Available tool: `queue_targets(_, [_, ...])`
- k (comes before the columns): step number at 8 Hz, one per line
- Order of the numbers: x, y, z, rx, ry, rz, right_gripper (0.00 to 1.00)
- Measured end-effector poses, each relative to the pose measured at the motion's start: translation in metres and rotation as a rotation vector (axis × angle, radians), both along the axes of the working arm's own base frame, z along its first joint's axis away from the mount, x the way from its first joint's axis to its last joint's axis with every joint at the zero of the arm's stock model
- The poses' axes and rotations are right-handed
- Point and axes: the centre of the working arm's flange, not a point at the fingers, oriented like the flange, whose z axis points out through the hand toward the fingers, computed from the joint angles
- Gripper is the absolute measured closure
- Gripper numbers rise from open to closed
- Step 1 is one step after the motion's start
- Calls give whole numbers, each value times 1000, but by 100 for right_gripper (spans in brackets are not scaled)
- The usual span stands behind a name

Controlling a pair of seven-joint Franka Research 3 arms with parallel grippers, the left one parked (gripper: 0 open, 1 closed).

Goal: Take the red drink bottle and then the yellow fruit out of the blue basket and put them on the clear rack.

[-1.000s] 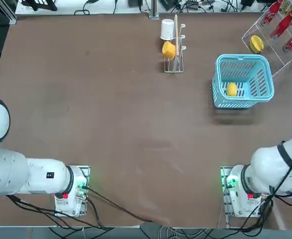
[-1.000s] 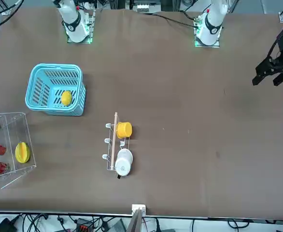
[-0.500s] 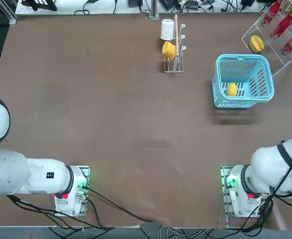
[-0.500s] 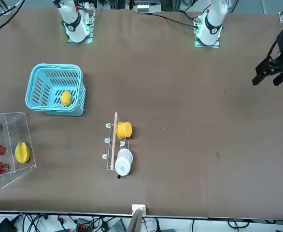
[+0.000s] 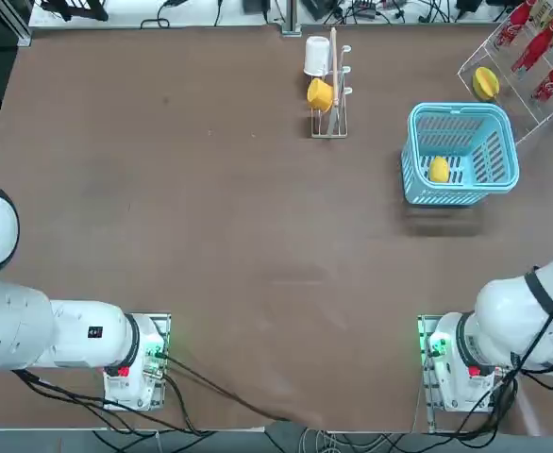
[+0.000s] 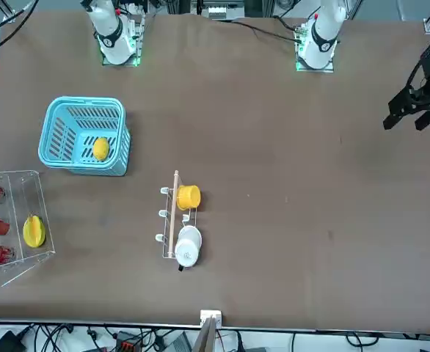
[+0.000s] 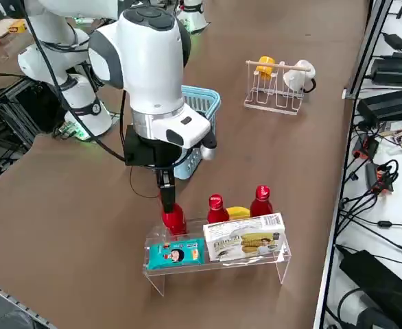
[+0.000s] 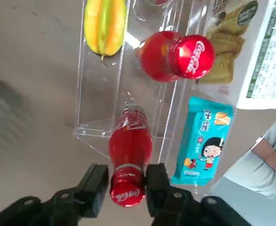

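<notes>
My right gripper hangs over the near end of the clear rack. Its fingers press on both sides of the cap of the red drink bottle. That bottle stands upright at the rack's end. In the side view the gripper reaches straight down onto the bottle top. The yellow fruit lies on the floor of the blue basket, apart from the gripper.
Two more red bottles, a yellow star fruit, a teal snack pack and a cracker box sit on the rack. A cup stand holds a yellow and a white cup. A person's arm shows beyond the table edge.
</notes>
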Motion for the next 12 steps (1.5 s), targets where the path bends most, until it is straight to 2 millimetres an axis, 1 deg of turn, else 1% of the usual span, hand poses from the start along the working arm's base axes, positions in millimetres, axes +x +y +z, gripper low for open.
queue_targets(1, [1, 0, 3, -4, -9, -4, 27])
queue_targets(2, [4, -1, 11, -12, -25, -6, 10])
queue_targets(3, [6, -2, 23, -22, -47, -8, 0])
queue_targets(5, [10, -1, 51, -25, -79, -31, 0])
queue_targets(6, [12, 5, 64, 13, -110, -87, 0])
queue_targets(7, [11, 16, 81, 68, -147, -167, 0])
queue_targets(8, [5, 32, 98, 116, -144, -253, 0])
queue_targets(9, [-2, 59, 116, 145, -111, -331, 0])
queue_targets(10, [-8, 91, 131, 157, -77, -394, 0])
queue_targets(11, [-15, 120, 141, 160, -64, -445, 0])
queue_targets(12, [-25, 146, 145, 160, -59, -493, 0])
